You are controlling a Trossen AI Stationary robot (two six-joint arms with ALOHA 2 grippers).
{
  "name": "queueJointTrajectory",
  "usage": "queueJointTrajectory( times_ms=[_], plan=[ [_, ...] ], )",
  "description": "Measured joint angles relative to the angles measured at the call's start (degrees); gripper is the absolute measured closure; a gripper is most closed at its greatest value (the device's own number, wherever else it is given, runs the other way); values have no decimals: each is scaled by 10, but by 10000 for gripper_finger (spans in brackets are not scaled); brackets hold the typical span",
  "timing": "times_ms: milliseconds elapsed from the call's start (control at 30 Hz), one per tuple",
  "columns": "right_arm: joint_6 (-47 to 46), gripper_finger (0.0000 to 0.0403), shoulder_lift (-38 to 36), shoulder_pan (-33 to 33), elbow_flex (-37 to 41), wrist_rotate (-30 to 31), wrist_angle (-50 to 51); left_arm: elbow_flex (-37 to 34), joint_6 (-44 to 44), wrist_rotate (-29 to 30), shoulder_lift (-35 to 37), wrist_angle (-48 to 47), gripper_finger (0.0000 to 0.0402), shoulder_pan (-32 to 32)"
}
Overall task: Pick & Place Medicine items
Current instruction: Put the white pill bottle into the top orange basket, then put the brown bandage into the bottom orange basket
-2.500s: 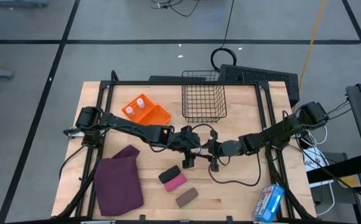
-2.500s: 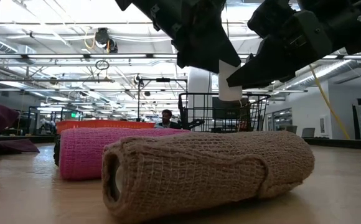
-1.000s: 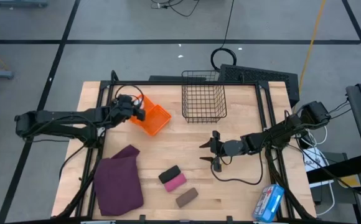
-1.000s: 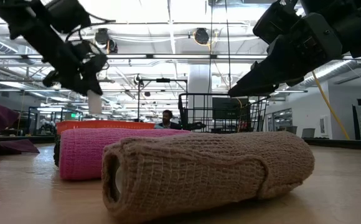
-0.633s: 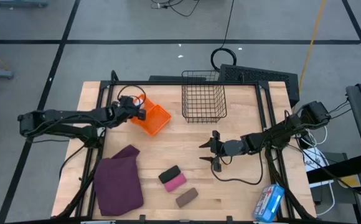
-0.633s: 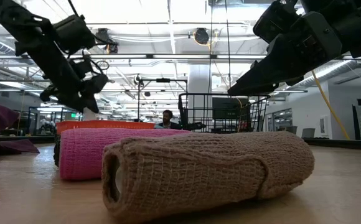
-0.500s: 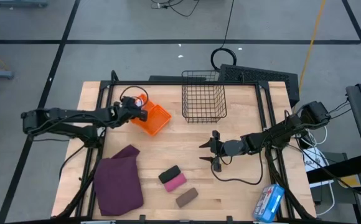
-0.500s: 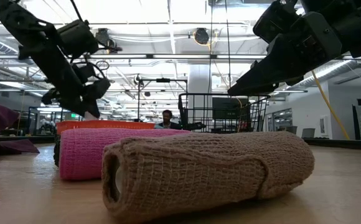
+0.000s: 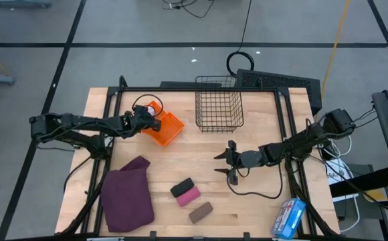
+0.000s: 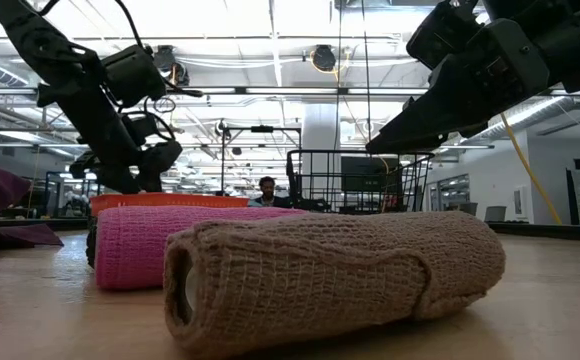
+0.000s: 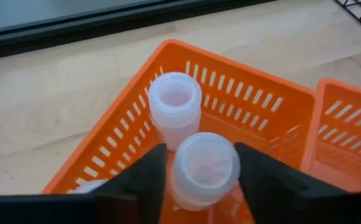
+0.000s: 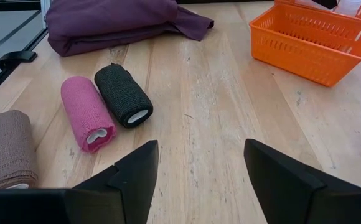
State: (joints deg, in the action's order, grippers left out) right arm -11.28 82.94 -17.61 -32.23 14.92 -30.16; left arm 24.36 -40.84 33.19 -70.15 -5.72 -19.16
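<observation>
Over the orange tray [image 11: 274, 118]: left gripper [image 11: 199, 171], fingers flanking one white bottle [image 11: 204, 168], grip uncertain; second bottle [image 11: 175, 106] just behind. Mid-table: right gripper [image 9: 222, 163], parted, empty.

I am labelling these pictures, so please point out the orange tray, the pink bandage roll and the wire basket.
orange tray [image 9: 169, 127]: high view, its bare right compartment.
pink bandage roll [image 12: 86, 118]: right wrist view, its side.
wire basket [image 9: 219, 102]: high view, its mesh floor.
</observation>
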Motion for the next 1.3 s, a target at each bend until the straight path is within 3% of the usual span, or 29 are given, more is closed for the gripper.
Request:
queueJointTrajectory(
  times_ms=[133,300,700,933,1167,1300],
  plan=[
    [0,178,0,0,0,0,0,0,0,1,0,0,149,0],
    [0,179,0,0,0,0,0,0,0,1,0,0,116,0],
    [-5,183,0,-2,0,-5,-30,46,55,-49,80,0,125,1],
    [-11,183,0,-33,0,-88,-57,86,61,-110,140,0,121,27],
    [36,177,22,-134,-55,-3,23,97,82,-106,155,16,122,52],
    [56,166,66,-160,-118,-2,44,97,38,-107,147,31,123,51]
  ],
)
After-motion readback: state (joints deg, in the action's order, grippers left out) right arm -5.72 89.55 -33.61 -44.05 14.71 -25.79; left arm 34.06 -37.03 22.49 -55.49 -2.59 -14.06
